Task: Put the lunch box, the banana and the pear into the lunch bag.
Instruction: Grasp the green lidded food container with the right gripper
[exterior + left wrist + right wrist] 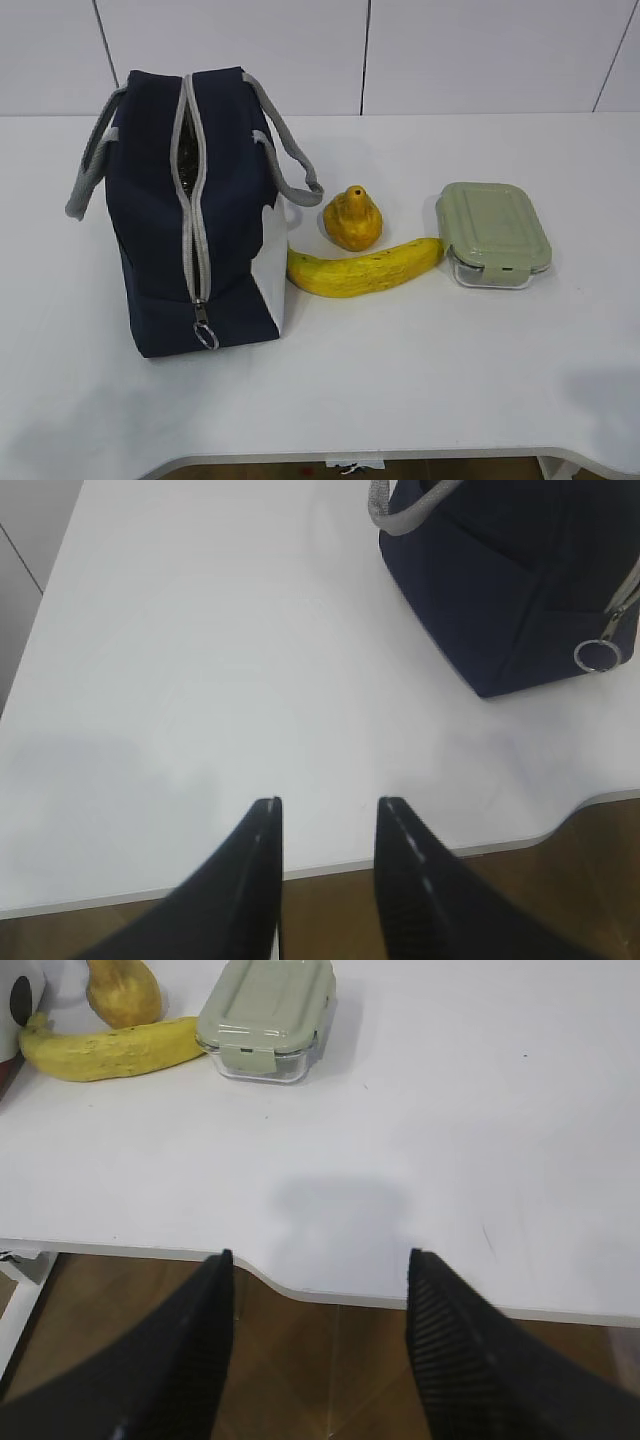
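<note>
The left claw (pixel 327 825) is seen only in the left wrist view, spread partway with nothing between its tips, held over the front edge of the white worktop (pixel 450 380); a broad bare stretch of worktop lies ahead of it and to its left, up to the side edge. The lunch bag (pixel 190 215) is stood upright at the left of the exterior view, navy with a white lower panel, its grey zipper (pixel 192 210) run along the top and down the near end, the ring pull (pixel 205 335) hung low near the base. Grey handles (pixel 290 150) are draped to either side. Open surface is left between the bag and the worktop's left and front edges.

Just right of the bag the banana (pixel 362 268) is laid flat, one end touching or nearly touching the white panel, the other end close to the lunch box (pixel 492 233). The pear (pixel 351 218) is set just behind the banana, near the bag's handle; whether it touches the banana cannot be told. The lunch box is placed furthest right, green lid clipped on, with clear worktop right of it and in front.

The right claw (pixel 320 1265) is seen in the right wrist view only, spread wide and empty over the curved front edge, well apart from the lunch box.
</note>
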### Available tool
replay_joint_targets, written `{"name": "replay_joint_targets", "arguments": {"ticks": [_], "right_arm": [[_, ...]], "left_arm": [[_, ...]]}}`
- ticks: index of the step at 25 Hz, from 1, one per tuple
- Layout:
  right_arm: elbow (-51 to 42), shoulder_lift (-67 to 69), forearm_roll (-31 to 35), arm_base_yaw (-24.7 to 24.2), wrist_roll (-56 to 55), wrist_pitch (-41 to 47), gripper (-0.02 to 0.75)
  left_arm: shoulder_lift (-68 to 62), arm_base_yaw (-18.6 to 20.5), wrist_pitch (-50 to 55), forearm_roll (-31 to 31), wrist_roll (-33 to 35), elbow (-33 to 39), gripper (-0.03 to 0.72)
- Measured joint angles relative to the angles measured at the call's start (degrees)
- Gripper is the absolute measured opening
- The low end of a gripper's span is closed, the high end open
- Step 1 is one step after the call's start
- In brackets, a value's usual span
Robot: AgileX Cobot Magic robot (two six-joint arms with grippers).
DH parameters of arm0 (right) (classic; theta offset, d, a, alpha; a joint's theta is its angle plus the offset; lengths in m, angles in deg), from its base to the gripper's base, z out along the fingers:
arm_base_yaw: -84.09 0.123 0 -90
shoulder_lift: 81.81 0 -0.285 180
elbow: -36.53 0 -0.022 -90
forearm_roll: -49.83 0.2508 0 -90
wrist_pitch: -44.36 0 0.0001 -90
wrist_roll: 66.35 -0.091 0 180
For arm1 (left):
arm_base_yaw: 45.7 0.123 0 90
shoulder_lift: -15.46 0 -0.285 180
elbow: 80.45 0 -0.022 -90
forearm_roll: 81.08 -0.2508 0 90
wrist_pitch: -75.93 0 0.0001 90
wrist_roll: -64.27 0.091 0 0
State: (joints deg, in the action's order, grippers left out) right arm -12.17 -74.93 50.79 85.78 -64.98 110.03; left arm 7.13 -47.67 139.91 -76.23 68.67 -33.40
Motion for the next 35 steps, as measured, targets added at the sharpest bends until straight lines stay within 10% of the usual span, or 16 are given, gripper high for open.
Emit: {"name": "replay_joint_targets", "arguments": {"ticks": [35], "right_arm": [[0.70,7.65,0.11,0.00,0.00,-0.89,0.434]], "left_arm": [[0.00,0.00,0.00,0.00,0.00,0.00,0.239]]}}
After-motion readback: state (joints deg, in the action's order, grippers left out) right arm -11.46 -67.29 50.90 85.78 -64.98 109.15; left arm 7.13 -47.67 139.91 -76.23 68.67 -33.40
